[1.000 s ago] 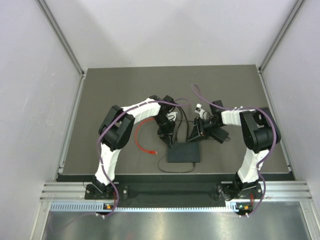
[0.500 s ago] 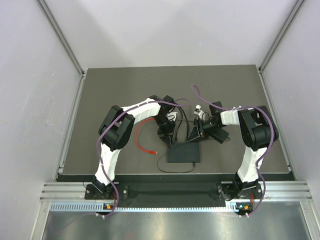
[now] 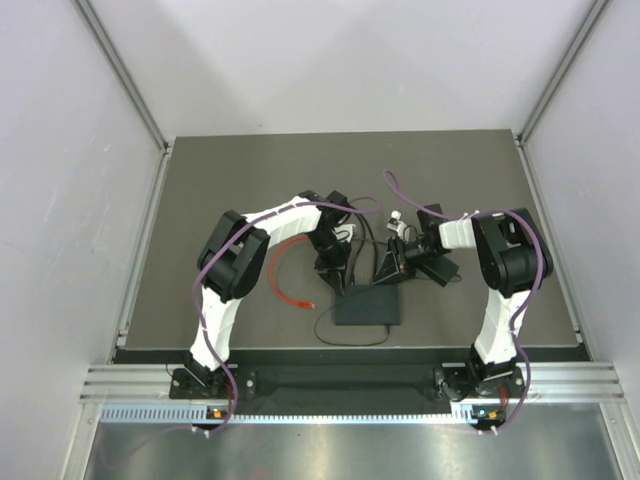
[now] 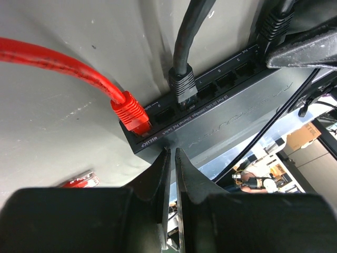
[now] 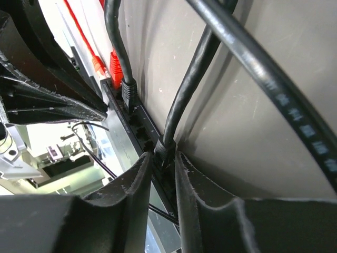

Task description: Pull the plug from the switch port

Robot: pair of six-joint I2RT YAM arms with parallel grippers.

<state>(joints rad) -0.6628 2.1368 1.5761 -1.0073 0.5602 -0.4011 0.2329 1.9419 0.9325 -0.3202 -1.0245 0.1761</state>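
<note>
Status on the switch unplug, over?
Left pincer shut, tips at switch edge. Right pincer astride black plug, grip unconfirmed. Plug seated in port. Red plug and second black plug alongside, not blocking.

switch (image 3: pixel 366 307) sockets too small overhead, plug (image 5: pixel 164 150) half hidden between jaws

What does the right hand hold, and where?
The right hand flanks the black plug, at its body, in the switch; a firm grip cannot be told.
</note>
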